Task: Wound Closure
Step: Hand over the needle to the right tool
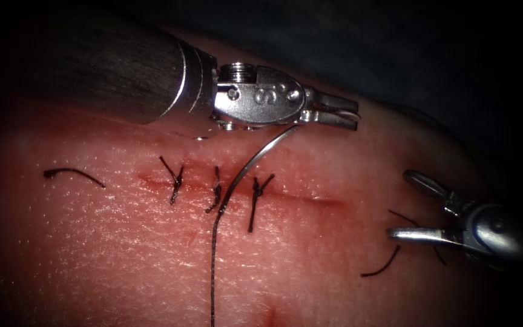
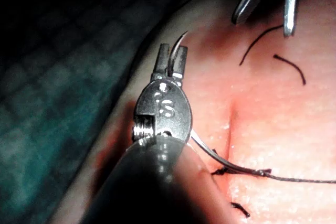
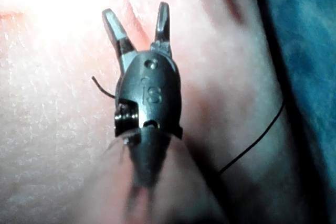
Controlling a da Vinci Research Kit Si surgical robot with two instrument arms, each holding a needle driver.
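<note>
The tissue (image 1: pixel 122 254) has a cut (image 1: pixel 310 198) running across it, with three knotted stitches (image 1: pixel 177 181) on its left part. My left tool (image 1: pixel 339 112) hovers beyond the cut, jaws shut on the curved needle (image 1: pixel 255 158) near its pointed end. In the left wrist view the needle's tip pokes out past the left tool's jaws (image 2: pixel 173 59). From there the needle arcs down over the cut between two stitches and lies free of the tissue. Its thread (image 1: pixel 212 272) trails toward the near edge. At the right end of the cut, my right tool (image 1: pixel 401 204) is open and holds nothing.
Loose cut ends of thread lie on the tissue at the far left (image 1: pixel 74 174) and beside the right tool (image 1: pixel 382 266). A thin red fluid stains the cut line. The left tool's thick shaft (image 1: pixel 110 66) covers the upper left. A strand of thread (image 3: pixel 257 140) runs near the right tool (image 3: pixel 137 17).
</note>
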